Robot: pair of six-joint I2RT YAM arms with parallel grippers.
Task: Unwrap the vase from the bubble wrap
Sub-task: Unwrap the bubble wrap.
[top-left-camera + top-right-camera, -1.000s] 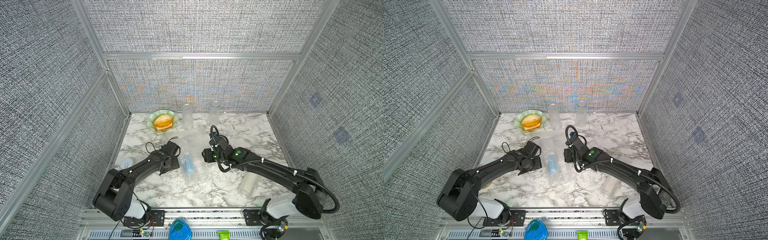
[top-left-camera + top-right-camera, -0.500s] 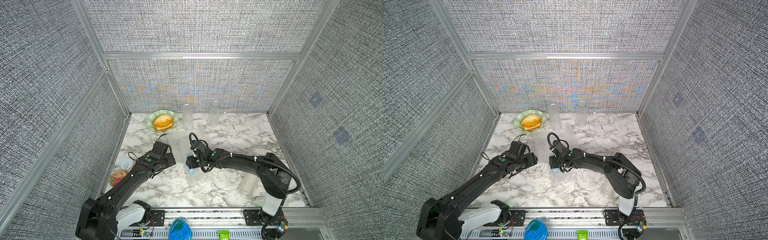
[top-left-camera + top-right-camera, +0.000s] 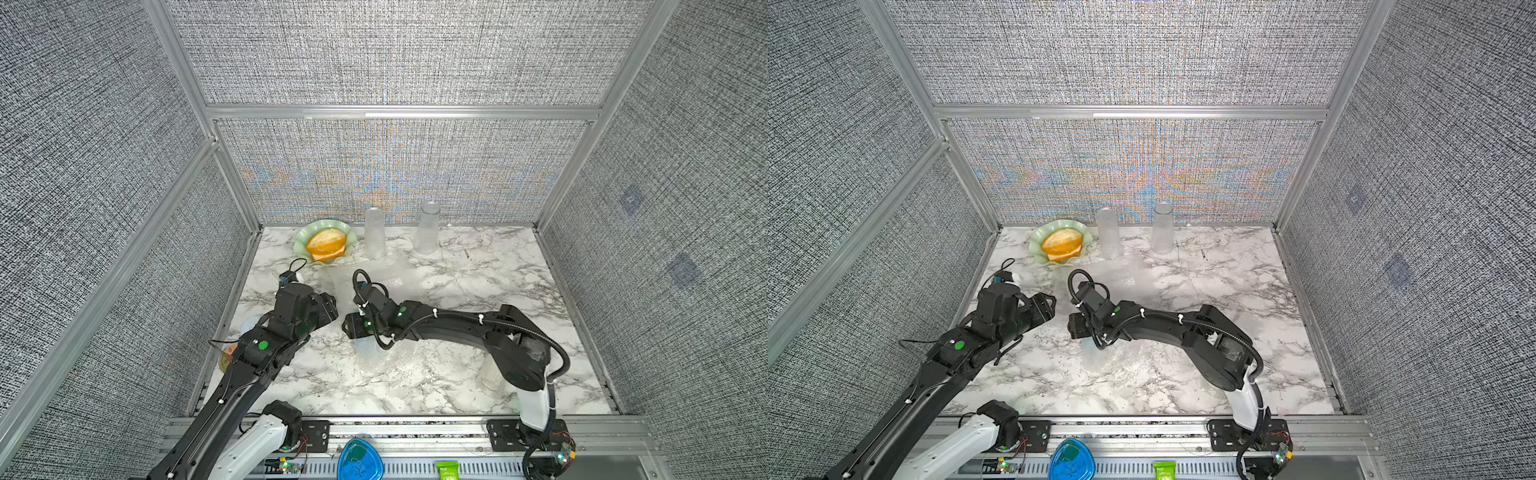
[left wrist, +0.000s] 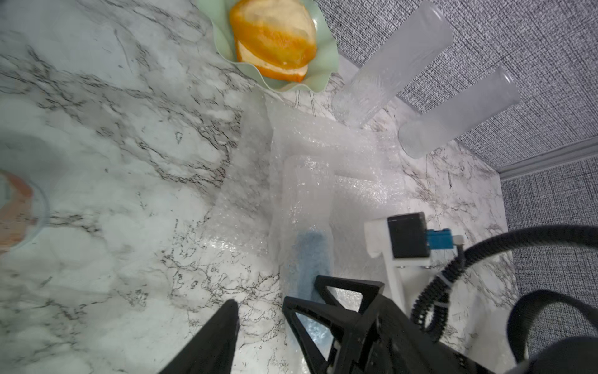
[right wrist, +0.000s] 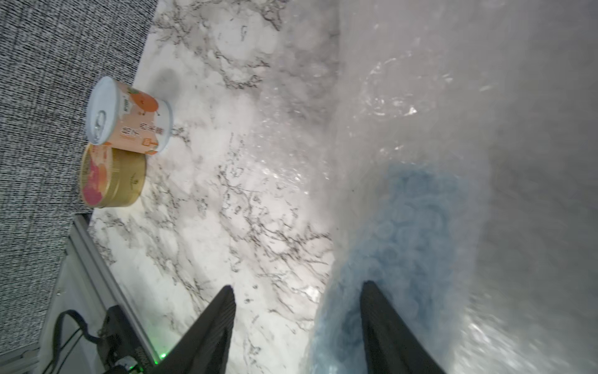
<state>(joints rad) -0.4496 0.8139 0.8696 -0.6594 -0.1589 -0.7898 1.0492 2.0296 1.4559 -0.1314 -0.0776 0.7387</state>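
- Left wrist view is showing the vase (image 4: 309,255), a blue shape still inside a roll of wrap (image 4: 305,194), lying mid-surface among looser sheets that are spreading toward two clear tumblers (image 4: 391,61).
- Right wrist view is giving the same blue form (image 5: 411,233) blurred behind bubbles, so the wrap is still covering it all round; no bare part is showing.
- Right tool (image 5: 296,298) is standing open, one finger (image 5: 375,301) lying on or over the wrapped vase and its partner (image 5: 223,304) over bare surface (image 5: 210,194); it is not clamping anything that I can see.
- Left tool (image 4: 259,311) is likewise parted, its tips hovering just beside the near end of the roll, gripping nothing.
- In both top views only the right tool is over the roll near the middle of the surface.
- Judging progress: some wrap is already lying loose and flat around the roll, but the vase itself is not yet free; a free edge has to be caught and peeled while the roll is being pinned.
- Farther out, a green dish (image 3: 301,241) with bread (image 3: 326,243) is sitting at the back, and two tins (image 5: 126,118) are standing by the left wall.
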